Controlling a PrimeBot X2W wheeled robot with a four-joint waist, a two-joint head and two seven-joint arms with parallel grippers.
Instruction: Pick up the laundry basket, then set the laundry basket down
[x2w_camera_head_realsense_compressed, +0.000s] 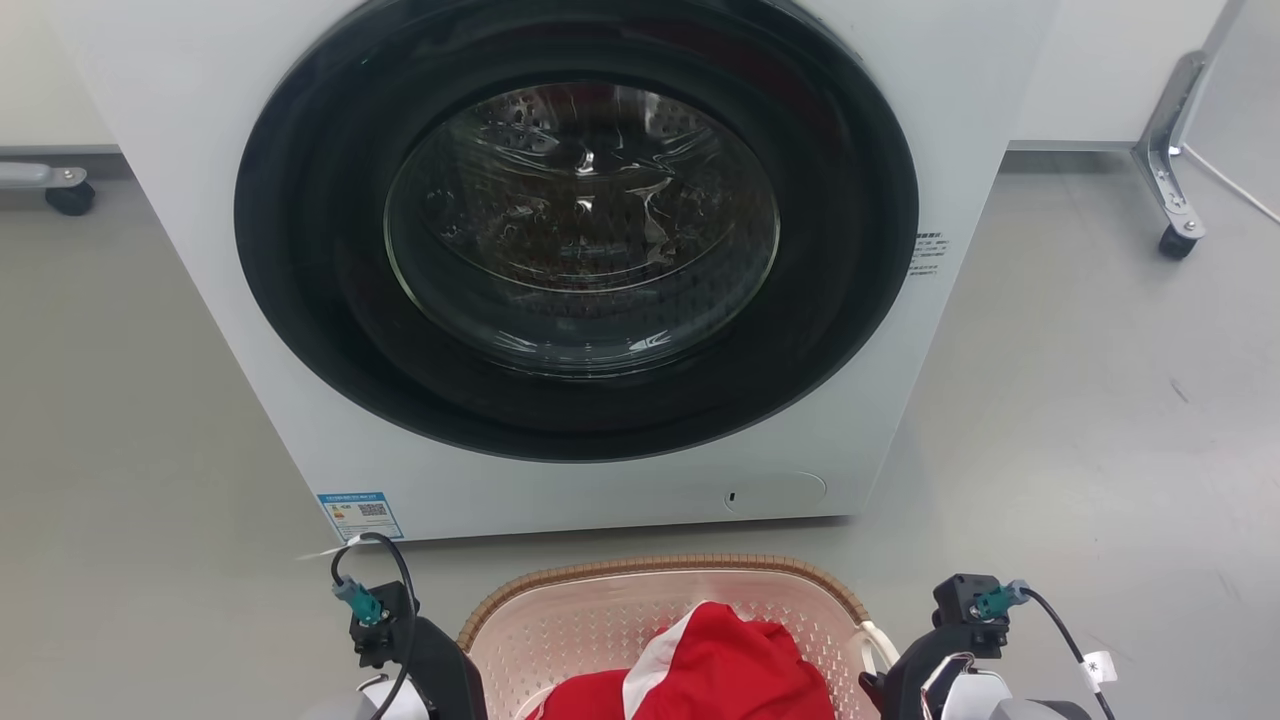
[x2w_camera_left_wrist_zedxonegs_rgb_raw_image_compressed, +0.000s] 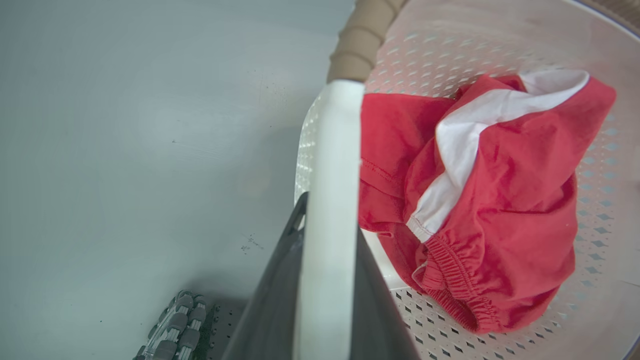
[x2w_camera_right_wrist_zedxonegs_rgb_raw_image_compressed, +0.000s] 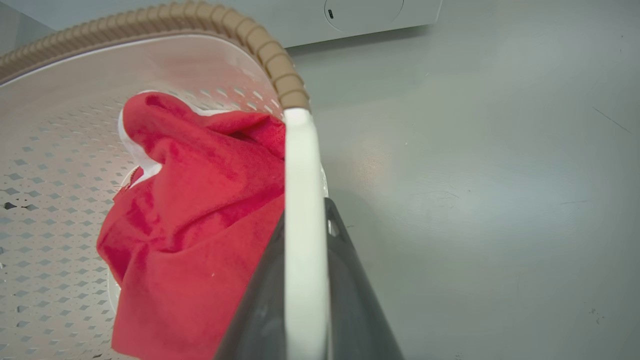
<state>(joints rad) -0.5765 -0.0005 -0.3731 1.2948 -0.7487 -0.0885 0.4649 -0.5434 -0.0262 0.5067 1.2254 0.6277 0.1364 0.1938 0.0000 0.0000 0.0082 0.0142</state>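
1. The laundry basket (x2w_camera_head_realsense_compressed: 600, 625) sits low in the head view, over the floor (x2w_camera_head_realsense_compressed: 1100, 420) just in front of the bottom front edge of the washer (x2w_camera_head_realsense_compressed: 950, 120). Its brown rim faces the machine, and a red-and-white garment (x2w_camera_head_realsense_compressed: 720, 660) is heaped inside.
2. The left end effector (x2w_camera_left_wrist_zedxonegs_rgb_raw_image_compressed: 330, 225) has its two dark fingers pressed against either face of the white left handle (x2w_camera_left_wrist_zedxonegs_rgb_raw_image_compressed: 332, 150), pinching it with no gap to be seen.
3. The right end effector (x2w_camera_right_wrist_zedxonegs_rgb_raw_image_compressed: 306, 215) pinches the white right handle (x2w_camera_right_wrist_zedxonegs_rgb_raw_image_compressed: 300, 165) the same way, one finger on the basket side and one on the floor side.
4. Progress, as I judge it: both grips are made, so the reach and the closing are done. I cannot tell whether the base has left the floor, because its underside is hidden.
5. What is left: raise the basket level with both arms together, then lower it and spread both end effectors. Uneven lifting could spill the garment or strain a handle.
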